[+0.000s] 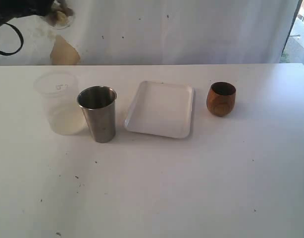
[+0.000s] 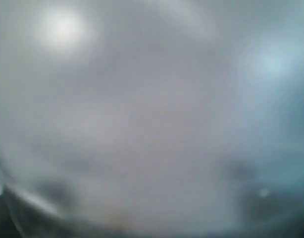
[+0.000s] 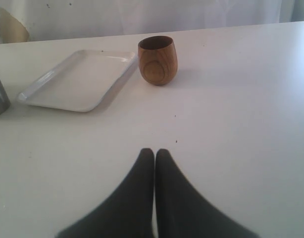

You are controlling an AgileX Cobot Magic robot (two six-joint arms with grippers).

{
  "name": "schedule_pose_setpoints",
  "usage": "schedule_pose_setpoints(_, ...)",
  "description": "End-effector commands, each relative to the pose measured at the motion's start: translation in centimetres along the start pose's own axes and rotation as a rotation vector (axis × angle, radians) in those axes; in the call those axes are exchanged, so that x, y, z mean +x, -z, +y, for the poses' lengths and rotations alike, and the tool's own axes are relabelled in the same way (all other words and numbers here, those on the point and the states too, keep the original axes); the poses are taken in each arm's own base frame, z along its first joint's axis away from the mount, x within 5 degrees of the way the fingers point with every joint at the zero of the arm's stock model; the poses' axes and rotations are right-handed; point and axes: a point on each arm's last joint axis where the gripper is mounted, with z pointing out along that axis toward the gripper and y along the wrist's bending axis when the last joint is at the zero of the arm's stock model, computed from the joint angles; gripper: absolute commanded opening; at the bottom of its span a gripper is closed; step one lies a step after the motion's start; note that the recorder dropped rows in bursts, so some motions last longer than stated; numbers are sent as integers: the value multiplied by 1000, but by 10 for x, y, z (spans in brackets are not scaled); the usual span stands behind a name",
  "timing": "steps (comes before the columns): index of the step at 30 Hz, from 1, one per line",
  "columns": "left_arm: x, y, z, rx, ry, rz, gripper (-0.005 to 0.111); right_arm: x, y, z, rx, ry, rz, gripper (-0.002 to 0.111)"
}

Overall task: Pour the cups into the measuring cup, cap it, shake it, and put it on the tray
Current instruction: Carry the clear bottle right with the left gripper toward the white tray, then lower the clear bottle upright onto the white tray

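The grey steel tumbler (image 1: pixel 98 114) stands upright left of the white tray (image 1: pixel 160 110). The brown wooden cup (image 1: pixel 221 98) stands upright to the tray's right, apart from it. In the right wrist view the wooden cup (image 3: pixel 157 60) sits beside the tray (image 3: pixel 80 79), well ahead of my right gripper (image 3: pixel 155 151), which is shut and empty above the bare table. My left arm (image 1: pixel 21 10) shows only at the top left corner, with something clear (image 1: pixel 62 19) at its end. The left wrist view is a grey blur. I cannot make out the measuring cup with certainty.
A faint frosted translucent cup (image 1: pixel 57 101) stands just left of the tumbler, close to it. A white curtain (image 1: pixel 181 29) hangs behind the table's far edge. The white table (image 1: pixel 181 188) stretches wide in front of the objects.
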Motion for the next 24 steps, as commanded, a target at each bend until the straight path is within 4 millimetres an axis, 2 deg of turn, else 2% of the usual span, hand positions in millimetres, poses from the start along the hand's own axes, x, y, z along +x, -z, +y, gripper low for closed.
schedule_pose_setpoints(1, -15, -21, -39, 193, 13, 20, 0, 1, 0, 0, 1, 1, -7, 0)
schedule_pose_setpoints(5, -13, -45, -61, 102, 126, 185, 0, 1, 0, 0, 1, 1, -7, 0)
schedule_pose_setpoints(9, -20, -62, -107, 233, 88, 260, 0, 1, 0, 0, 1, 1, -6, 0)
schedule_pose_setpoints(12, -16, -72, -138, 299, 160, 287, 0, 1, 0, 0, 2, 2, -6, 0)
schedule_pose_setpoints(16, 18, -83, -165, 336, 158, 362, 0, 1, 0, 0, 2, 2, -6, 0)
schedule_pose_setpoints(24, 106, -93, -194, 428, 193, 455, 0, 1, 0, 0, 1, 2, -8, 0)
